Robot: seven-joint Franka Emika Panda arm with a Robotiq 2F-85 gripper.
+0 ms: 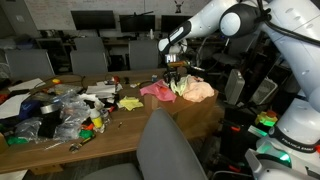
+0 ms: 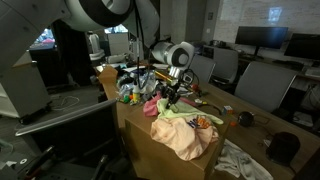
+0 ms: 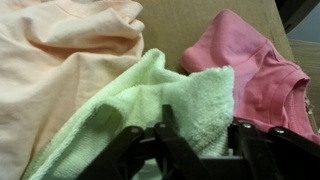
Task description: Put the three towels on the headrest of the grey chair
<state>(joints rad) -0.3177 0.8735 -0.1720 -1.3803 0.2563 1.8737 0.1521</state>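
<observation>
Wrist view puts the green towel (image 3: 175,95) dead centre, a crumpled band whose long axis runs from lower left to upper right. It overlaps the peach shirt (image 3: 70,70) on one side and touches the pink shirt (image 3: 255,65) on the other. All three lie bunched together on a cardboard box, none on a chair yet.

The tool (image 3: 190,150) sits directly above the green one, its dark fingers against or just over the cloth. Their tips are blurred and cut off by the frame edge, but it is open, not clenched on fabric, though I cannot tell whether it is moving.

In an exterior view the tool (image 1: 173,73) points down at a slant onto the heap, and the grey chair (image 1: 172,142) stands at the bench's near side, close to the cloths. The carry would probably run from the heap toward that chair's top. Only the chair's back and part of its seat show there, its base cut off. Clutter (image 1: 60,110) fills the bench's other end, well apart from the cloths
</observation>
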